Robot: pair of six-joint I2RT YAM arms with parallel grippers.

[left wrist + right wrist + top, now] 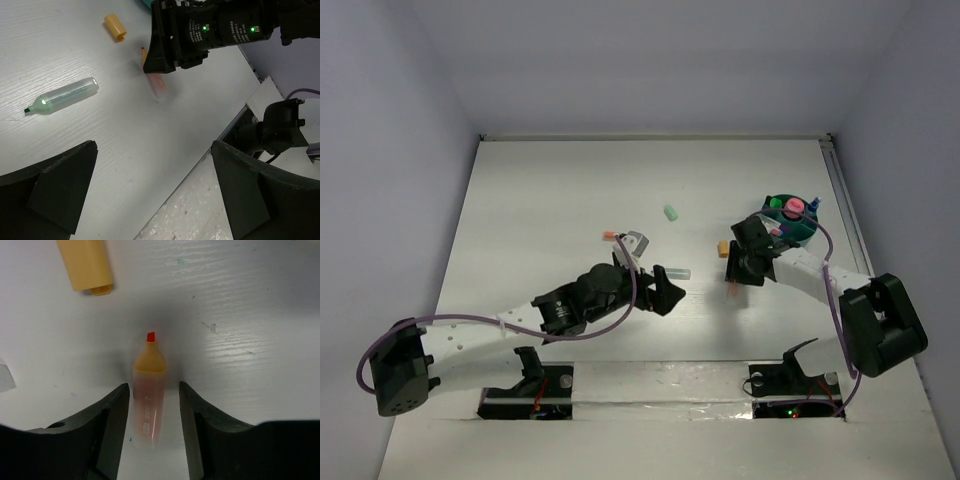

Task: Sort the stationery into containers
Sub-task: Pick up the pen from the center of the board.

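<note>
A salmon marker [148,400] with an orange neck and bare red tip lies on the white table between my right gripper's [154,412] open jaws; the left jaw is nearly touching it and the right stands apart. It also shows in the top view [733,290] below the right gripper [741,277]. An orange cap [85,262] lies just beyond it. The teal tub [804,234], holding pink and green items, stands behind the right gripper. A pale-green marker [62,97] lies uncapped ahead of my left gripper [155,175], which is open, empty and above the table.
A pale-green cap [671,213] lies mid-table. A small orange piece [608,236] lies beside the left arm. The table's front edge [200,165] runs near the arm bases. White walls enclose the table.
</note>
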